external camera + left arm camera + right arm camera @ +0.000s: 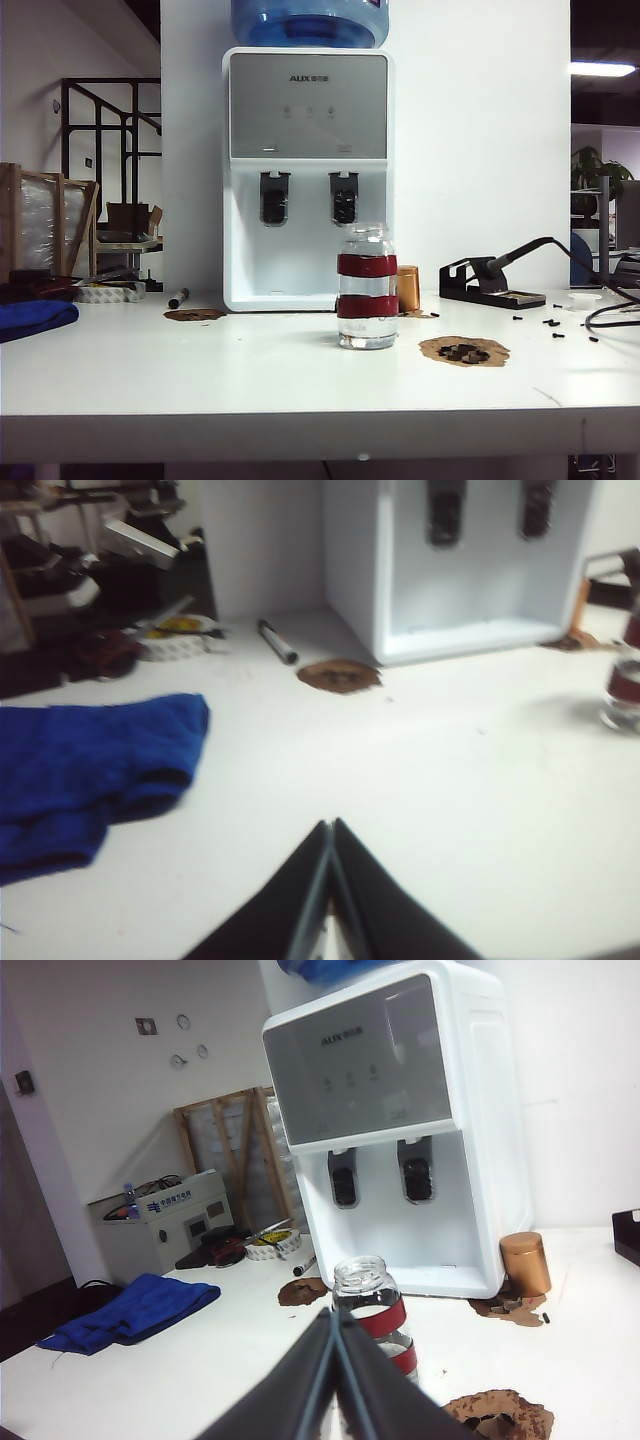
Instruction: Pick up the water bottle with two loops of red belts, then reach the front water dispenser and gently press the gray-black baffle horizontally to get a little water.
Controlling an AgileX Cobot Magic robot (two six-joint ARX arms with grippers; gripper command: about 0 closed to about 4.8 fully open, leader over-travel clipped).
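Glass water bottle (367, 287) with two red bands stands upright mid-surface, clear of the near edge, in front of the water dispenser (307, 180) and below its right tap; a copper cylinder (407, 288) sits just behind it. A little water in the base, so probably light but fragile, and bare glass is likely slick. Best grip looks like the red bands, across the body, not the wide neck. Left tool (330, 830) is fully closed, empty, low over the surface, well apart from the bottle. Right tool (334, 1322) is closed too, empty, pointing at the bottle from well away.
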